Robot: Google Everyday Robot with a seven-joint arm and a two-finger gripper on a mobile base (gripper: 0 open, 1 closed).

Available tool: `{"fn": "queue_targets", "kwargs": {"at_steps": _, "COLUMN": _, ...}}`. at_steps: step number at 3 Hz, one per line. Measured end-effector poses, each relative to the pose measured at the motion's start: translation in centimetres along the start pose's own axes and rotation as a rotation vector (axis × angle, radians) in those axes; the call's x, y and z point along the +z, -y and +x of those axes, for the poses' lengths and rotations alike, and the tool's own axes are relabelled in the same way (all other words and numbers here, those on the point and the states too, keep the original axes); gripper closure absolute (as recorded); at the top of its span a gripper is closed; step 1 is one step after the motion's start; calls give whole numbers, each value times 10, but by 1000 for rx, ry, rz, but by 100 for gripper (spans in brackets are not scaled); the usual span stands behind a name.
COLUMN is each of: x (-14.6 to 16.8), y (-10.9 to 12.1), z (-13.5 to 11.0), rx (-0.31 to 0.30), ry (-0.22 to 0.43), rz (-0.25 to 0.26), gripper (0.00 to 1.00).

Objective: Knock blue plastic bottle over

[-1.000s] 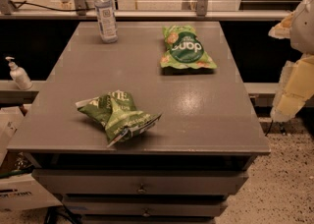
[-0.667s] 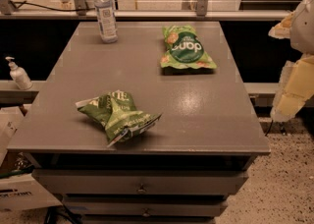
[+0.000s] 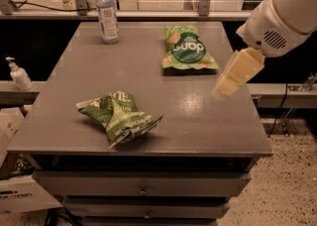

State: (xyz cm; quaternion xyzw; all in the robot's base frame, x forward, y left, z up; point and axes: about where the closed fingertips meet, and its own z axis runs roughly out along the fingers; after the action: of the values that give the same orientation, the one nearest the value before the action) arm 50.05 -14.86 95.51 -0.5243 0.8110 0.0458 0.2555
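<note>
The blue plastic bottle (image 3: pixel 106 12), clear with a white cap and a pale label, stands upright at the far left corner of the grey table (image 3: pixel 198 126). My gripper (image 3: pixel 232 76), cream-coloured under a white arm, hangs over the table's right side, just right of the flat green chip bag. It is far to the right of the bottle and nearer the front, and touches nothing.
A flat green chip bag (image 3: pixel 188 49) lies at the back centre-right. A crumpled green chip bag (image 3: pixel 120 116) lies front left. A small white pump dispenser (image 3: pixel 19 74) stands on a ledge left of the table. Drawers (image 3: pixel 143 189) run below the tabletop; a railing stands behind.
My arm and gripper have swung in from the right edge of view, leftward over the table's right side. The bottle and both bags have not moved.
</note>
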Motion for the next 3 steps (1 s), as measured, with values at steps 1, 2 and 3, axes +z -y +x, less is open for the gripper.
{"fn": "queue_targets", "kwargs": {"at_steps": 1, "x": 0, "y": 0, "z": 0, "rx": 0, "ry": 0, "rz": 0, "gripper": 0}}
{"fn": "queue_targets", "kwargs": {"at_steps": 2, "x": 6, "y": 8, "z": -9, "rx": 38, "ry": 48, "rz": 26, "gripper": 0}}
{"fn": "queue_targets", "kwargs": {"at_steps": 3, "x": 30, "y": 31, "z": -35, "rx": 125, "ry": 155, "rz": 51, "gripper": 0}}
